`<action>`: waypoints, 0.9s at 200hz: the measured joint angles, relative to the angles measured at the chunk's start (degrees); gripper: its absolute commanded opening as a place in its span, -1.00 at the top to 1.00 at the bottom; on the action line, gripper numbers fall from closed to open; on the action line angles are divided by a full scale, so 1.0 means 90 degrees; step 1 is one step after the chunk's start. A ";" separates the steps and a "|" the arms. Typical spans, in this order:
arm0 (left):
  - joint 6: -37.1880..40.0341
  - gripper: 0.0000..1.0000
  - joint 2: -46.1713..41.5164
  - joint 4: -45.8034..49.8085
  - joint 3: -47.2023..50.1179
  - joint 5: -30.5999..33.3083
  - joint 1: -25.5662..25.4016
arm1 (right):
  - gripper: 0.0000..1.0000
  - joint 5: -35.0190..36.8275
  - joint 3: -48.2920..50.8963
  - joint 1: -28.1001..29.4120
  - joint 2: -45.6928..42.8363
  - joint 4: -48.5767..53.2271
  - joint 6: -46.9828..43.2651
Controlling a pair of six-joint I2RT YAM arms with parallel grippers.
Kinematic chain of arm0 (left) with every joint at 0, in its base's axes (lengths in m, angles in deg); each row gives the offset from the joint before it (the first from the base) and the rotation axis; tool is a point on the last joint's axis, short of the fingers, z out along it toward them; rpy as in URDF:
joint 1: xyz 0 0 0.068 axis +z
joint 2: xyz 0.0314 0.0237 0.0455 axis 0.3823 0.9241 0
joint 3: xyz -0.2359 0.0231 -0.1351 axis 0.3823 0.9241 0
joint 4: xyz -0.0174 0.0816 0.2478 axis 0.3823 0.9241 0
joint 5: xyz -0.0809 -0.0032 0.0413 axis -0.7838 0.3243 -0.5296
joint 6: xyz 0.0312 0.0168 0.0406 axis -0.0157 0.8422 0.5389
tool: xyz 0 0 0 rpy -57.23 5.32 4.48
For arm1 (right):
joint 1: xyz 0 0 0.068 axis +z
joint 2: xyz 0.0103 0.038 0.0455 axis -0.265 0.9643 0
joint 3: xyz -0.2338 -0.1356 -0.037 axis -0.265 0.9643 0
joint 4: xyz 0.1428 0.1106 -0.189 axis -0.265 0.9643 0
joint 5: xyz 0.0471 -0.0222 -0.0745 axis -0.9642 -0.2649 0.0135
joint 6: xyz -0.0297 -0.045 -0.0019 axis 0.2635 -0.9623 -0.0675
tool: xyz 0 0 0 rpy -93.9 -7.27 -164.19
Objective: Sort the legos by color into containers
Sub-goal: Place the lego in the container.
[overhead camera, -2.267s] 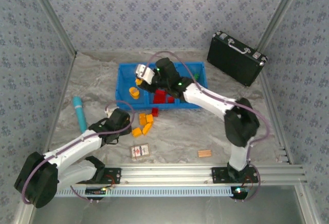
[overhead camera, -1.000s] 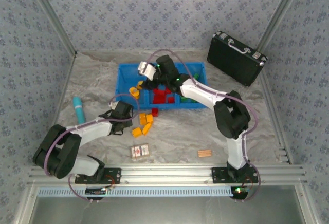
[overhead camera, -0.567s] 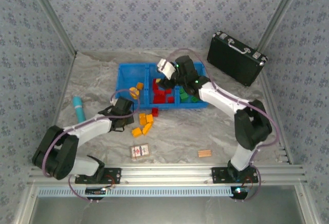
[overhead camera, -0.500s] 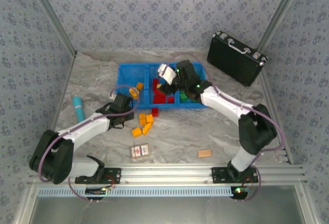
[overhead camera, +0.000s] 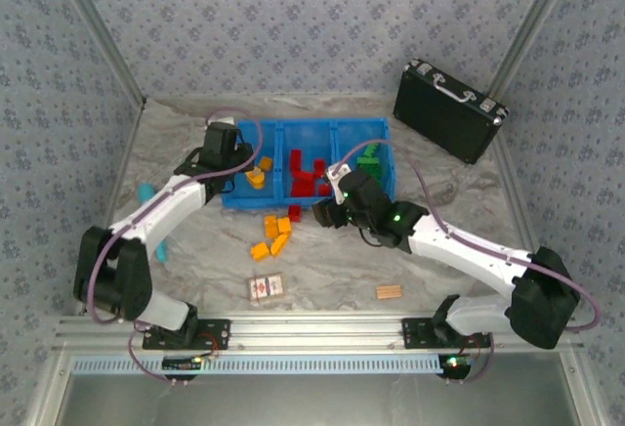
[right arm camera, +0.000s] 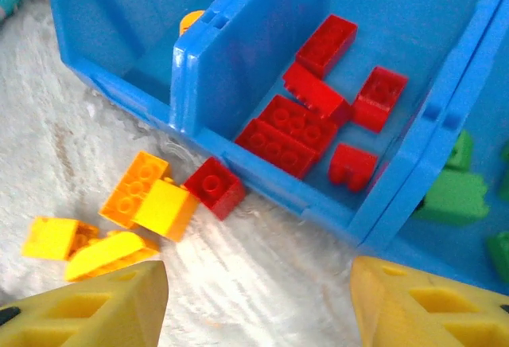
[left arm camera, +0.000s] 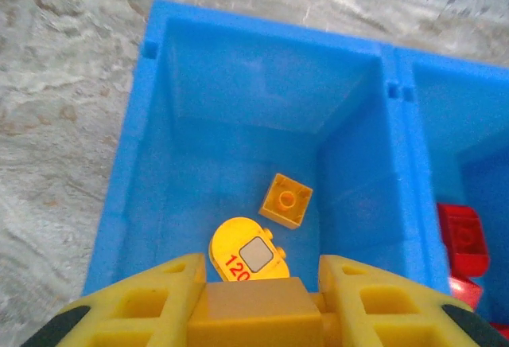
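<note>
My left gripper [overhead camera: 232,157] hangs over the left compartment of the blue tray [overhead camera: 303,124], shut on an orange-yellow brick [left arm camera: 254,309]. Beneath it in that compartment [left arm camera: 151,204] lie a small square yellow brick [left arm camera: 286,200] and a rounded yellow piece marked 120 [left arm camera: 248,253]. My right gripper [overhead camera: 325,214] is well above the table in front of the tray, open [right arm camera: 258,315] and holding nothing. A red brick [right arm camera: 215,186] lies against the tray's front wall, with orange and yellow bricks [right arm camera: 135,189] beside it. Red bricks [right arm camera: 290,132] fill the middle compartment and green ones [right arm camera: 452,196] the right.
A black case [overhead camera: 449,108] stands at the back right. A teal cylinder [overhead camera: 146,192] lies partly under my left arm. A small printed box [overhead camera: 265,288] and a tan wooden block [overhead camera: 389,292] rest near the front edge.
My left gripper rose from the loose bricks on the table to above the left compartment, carrying an orange-yellow brick. My right arm drew back out of the tray to well above the table in front.
</note>
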 measured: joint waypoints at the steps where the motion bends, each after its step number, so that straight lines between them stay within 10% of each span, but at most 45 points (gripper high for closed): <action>1: -0.0002 0.43 0.0019 -0.0005 -0.0002 -0.0005 0.0002 | -0.25 0.0002 0.0000 0.0010 0.0002 0.0005 0.0044; 59: 0.0114 0.17 0.0988 -0.0270 -0.0231 -0.0483 0.0107 | -0.24 -0.0223 -0.0010 0.0141 0.0821 0.0279 0.2089; 180: 0.0374 -0.10 0.1520 -0.0248 -0.0974 -0.0889 0.0245 | -0.38 -0.0971 -0.2249 0.0024 0.3361 0.0799 0.2538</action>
